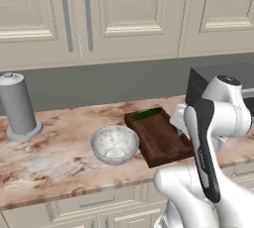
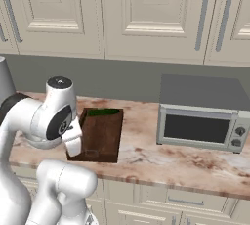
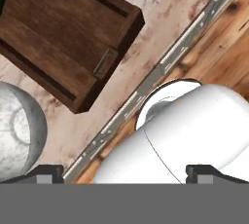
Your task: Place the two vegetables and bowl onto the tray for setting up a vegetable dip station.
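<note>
Closest to me is the white arm itself, folded up at the front edge of the pink-and-cream marbled stone worktop (image 1: 54,157), its hand (image 3: 124,175) hanging over that edge with the two dark finger tips spread wide and nothing between them. The hand view looks down past the worktop's rim to a wooden floor (image 3: 228,47) below.

Just beyond sits the dark brown rectangular wooden tray (image 1: 161,140) with its low raised rim and a handle cut-out at the near short end. Along its far short end lies the long slim dark-green vegetable (image 1: 147,114) — already on the tray, tucked against the back rim. The rest of the tray's floor is bare wood.

The round, deep, whitish-grey mottled bowl (image 1: 115,144) stands on the worktop just to the left of the tray, very near its long side; I cannot tell whether the two touch.

Further left, well apart from the bowl, a grey upright cylinder (image 1: 18,107) on a round base stands near the wall. Off to the right of the tray — a clear stretch of worktop between them — sits a grey toaster oven (image 2: 202,119) with a dark glass door. Cream panelled cabinets (image 2: 146,13) with grey bar handles hang above.
</note>
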{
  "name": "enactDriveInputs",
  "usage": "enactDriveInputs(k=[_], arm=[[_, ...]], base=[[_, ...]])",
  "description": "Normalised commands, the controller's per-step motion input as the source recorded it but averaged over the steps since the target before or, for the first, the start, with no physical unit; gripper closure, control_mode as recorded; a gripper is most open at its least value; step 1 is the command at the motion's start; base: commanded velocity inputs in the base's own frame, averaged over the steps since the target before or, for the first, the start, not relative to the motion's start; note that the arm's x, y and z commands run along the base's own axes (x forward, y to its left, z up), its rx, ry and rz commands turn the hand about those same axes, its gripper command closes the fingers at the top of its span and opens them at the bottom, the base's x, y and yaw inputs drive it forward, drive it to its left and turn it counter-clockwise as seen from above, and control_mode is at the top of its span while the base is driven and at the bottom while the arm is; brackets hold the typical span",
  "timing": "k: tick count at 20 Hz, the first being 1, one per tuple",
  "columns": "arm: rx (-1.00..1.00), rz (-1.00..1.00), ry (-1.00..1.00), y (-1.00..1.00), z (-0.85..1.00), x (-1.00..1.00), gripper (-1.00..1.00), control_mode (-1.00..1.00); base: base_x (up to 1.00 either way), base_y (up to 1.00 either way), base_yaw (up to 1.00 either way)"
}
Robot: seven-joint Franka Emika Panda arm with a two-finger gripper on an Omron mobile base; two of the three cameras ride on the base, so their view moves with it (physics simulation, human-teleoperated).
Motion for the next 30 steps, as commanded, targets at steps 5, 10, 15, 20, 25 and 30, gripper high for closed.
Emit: enactDriveInputs(k=[5, 10, 15, 20, 25, 30], arm=[[-0.08, 0.18, 0.12, 0.21, 0.4, -0.38, -1.0, -1.0], [-0.09, 0.16, 0.05, 0.05, 0.23, -0.34, -1.0, -1.0], [-0.09, 0.17, -0.16, 0.0, 0.15, -0.11, -1.0, -1.0], [0.0, 0.24, -0.19, -0.09, 0.08, -0.02, -1.0, -1.0], [0.0, 0.23, -0.05, -0.08, 0.03, 0.0, -1.0, -1.0], [0.0, 0.12, 0.05, 0.0, 0.18, 0.0, -1.0, -1.0]], base=[[0.0, 0.0, 0.0], [0.0, 0.0, 0.0], [0.0, 0.0, 0.0], [0.0, 0.0, 0.0], [0.0, 0.0, 0.0], [0.0, 0.0, 0.0]])
